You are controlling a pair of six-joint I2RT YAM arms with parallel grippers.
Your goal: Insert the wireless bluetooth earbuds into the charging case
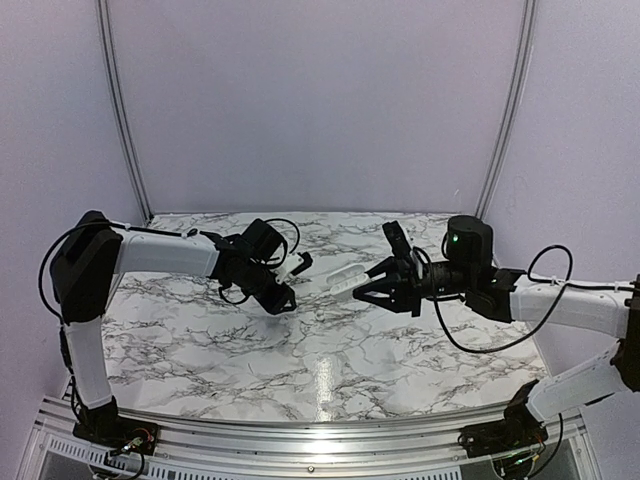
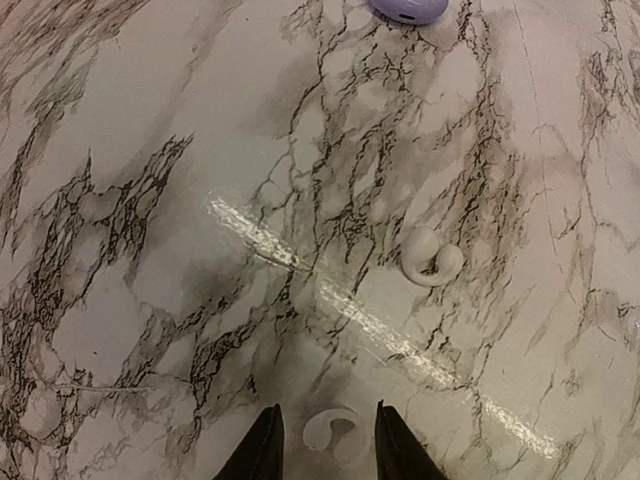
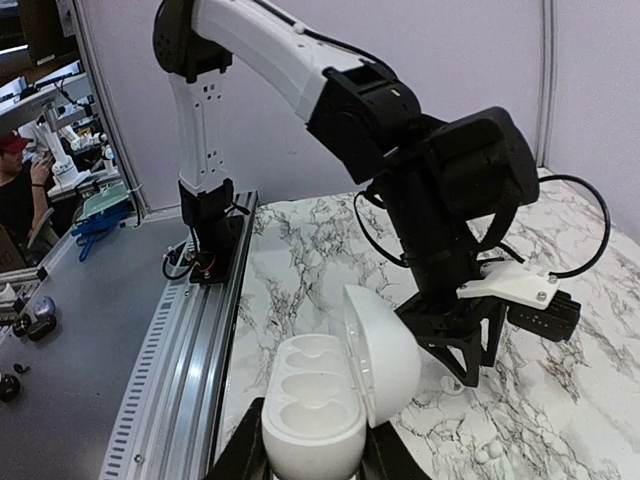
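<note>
The white charging case (image 3: 312,410) is held up off the table with its lid (image 3: 385,350) swung open and all its wells empty. My right gripper (image 3: 315,455) is shut on its base. In the top view the charging case (image 1: 347,280) hangs just left of my right gripper (image 1: 372,290). My left gripper (image 2: 330,448) is low over the marble, open, with its black fingertips (image 2: 262,450) on either side of a whitish earbud (image 2: 333,430) and a gap on both sides. A second whitish earbud (image 2: 430,257) lies further out. My left gripper (image 1: 285,298) sits at table centre.
A lilac case (image 2: 408,8) lies at the far edge of the left wrist view. The left arm's black wrist (image 3: 450,210) stands close beyond the open lid. Small whitish buds (image 3: 486,453) rest on the marble near it. A metal rail (image 3: 185,370) runs along the table's near edge.
</note>
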